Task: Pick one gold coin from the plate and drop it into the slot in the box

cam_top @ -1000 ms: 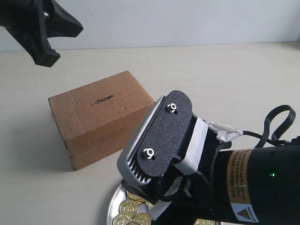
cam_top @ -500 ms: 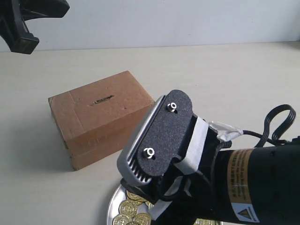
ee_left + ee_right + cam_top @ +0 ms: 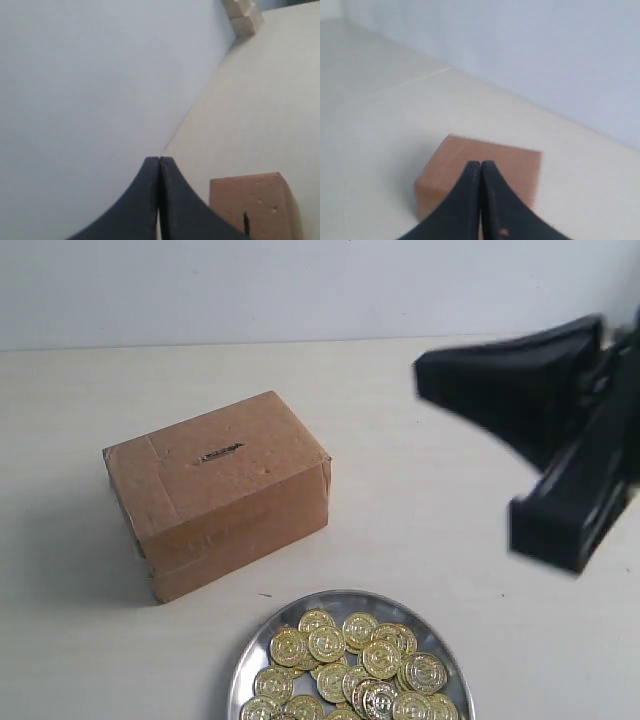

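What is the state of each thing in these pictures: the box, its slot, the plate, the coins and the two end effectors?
box: closed and taped, slot face up.
slot: a thin slit, no coin in it.
plate: lying flat, holding many coins.
gold coins: piled on the plate, none lifted.
left end effector: shut, holding nothing.
right end effector: shut, no coin seen between its tips.

A: Box?
B: Box (image 3: 215, 490) sits on the worktop (image 3: 430, 530), left of centre. Slot (image 3: 220, 452) is on its top face.
A: Plate?
B: Plate (image 3: 243, 665) is in front of the box, slightly right, near but apart. Coins (image 3: 350, 670) are piled in it.
A: Hand?
B: My right hand (image 3: 480, 163) hangs right of the box. The wall (image 3: 300, 290) is behind everything.
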{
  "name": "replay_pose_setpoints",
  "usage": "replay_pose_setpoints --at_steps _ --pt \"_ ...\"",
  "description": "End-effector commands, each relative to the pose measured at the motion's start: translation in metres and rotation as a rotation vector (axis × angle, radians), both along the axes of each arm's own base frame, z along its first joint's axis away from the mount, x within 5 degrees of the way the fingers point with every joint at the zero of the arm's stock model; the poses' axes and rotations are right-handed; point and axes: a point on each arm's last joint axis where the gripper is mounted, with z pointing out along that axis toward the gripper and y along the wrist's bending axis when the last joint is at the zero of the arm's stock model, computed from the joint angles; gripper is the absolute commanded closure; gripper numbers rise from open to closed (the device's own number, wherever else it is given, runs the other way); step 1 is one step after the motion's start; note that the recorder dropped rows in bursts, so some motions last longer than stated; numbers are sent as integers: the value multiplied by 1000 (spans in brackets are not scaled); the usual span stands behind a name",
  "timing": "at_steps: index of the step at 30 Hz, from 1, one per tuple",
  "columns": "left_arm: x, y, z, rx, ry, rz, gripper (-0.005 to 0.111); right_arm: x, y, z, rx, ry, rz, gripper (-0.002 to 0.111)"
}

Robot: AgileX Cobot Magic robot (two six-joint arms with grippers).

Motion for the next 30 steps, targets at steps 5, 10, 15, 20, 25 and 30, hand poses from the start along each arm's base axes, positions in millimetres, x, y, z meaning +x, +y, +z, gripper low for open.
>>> replay_pose_setpoints --at_steps 5,10,15,20,25,30 --pt "-92 55 37 -123 -300 179 107 -45 -90 47 197 -336 -444 108" --pt "-134 66 40 -160 -415 200 107 -79 -108 56 240 -483 -579 108" --pt "-157 72 40 -181 -477 198 107 -98 -111 58 274 -551 -577 108" --pt "-180 77 38 -196 -544 221 107 -119 -115 58 294 -625 -619 108" --pt "-201 77 35 -197 -608 280 107 -132 -116 58 288 -688 -700 108" --pt "-204 74 16 -179 -606 335 107 -140 -114 57 269 -732 -780 108"
